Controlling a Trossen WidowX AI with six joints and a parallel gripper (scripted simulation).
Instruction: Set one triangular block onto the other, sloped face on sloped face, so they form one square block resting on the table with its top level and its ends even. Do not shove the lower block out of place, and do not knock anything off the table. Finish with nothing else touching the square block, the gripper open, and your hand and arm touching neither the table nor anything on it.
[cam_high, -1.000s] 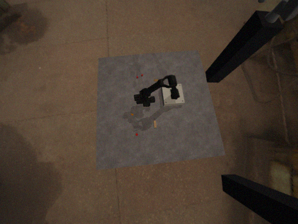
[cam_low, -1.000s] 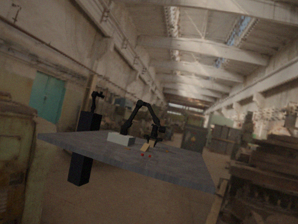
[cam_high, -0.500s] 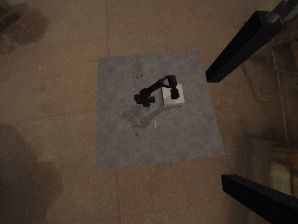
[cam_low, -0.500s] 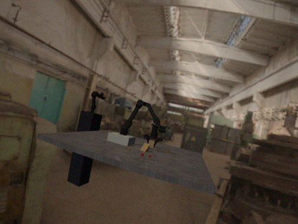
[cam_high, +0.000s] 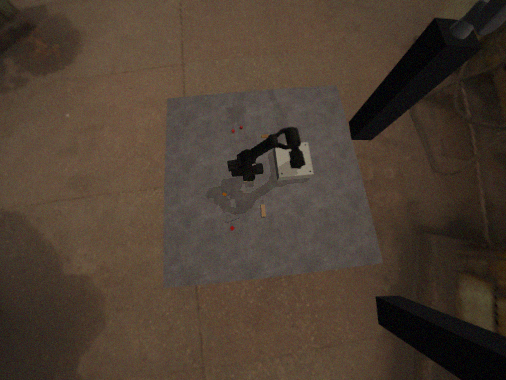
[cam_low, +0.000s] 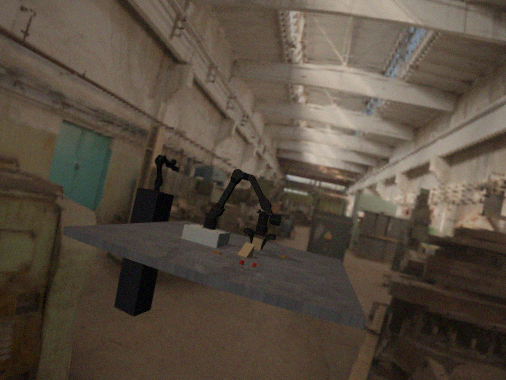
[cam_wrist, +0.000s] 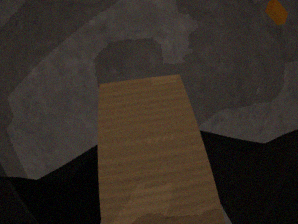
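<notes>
My gripper (cam_low: 260, 239) is shut on a tan triangular block (cam_low: 258, 243) (cam_wrist: 152, 150), which hangs between the black fingers with its wood-grained face filling the lower middle of the wrist view. The other tan triangular block (cam_low: 246, 250) appears in the exterior view just left of and in front of the held one, its slanted face toward that camera. The two look very close together; I cannot tell whether they touch. In the top view the dark hand (cam_high: 246, 167) hides both blocks. The second block cannot be made out separately in the wrist view.
A tan plank (cam_high: 263, 210) and a thin tan piece (cam_high: 264, 136) (cam_low: 216, 252) lie on the grey table (cam_high: 320, 225). Two red pieces (cam_high: 233, 131) (cam_low: 254, 265), another red piece (cam_high: 232, 228) and an orange piece (cam_high: 224, 194) (cam_low: 283, 257) (cam_wrist: 277, 12) lie around the hand.
</notes>
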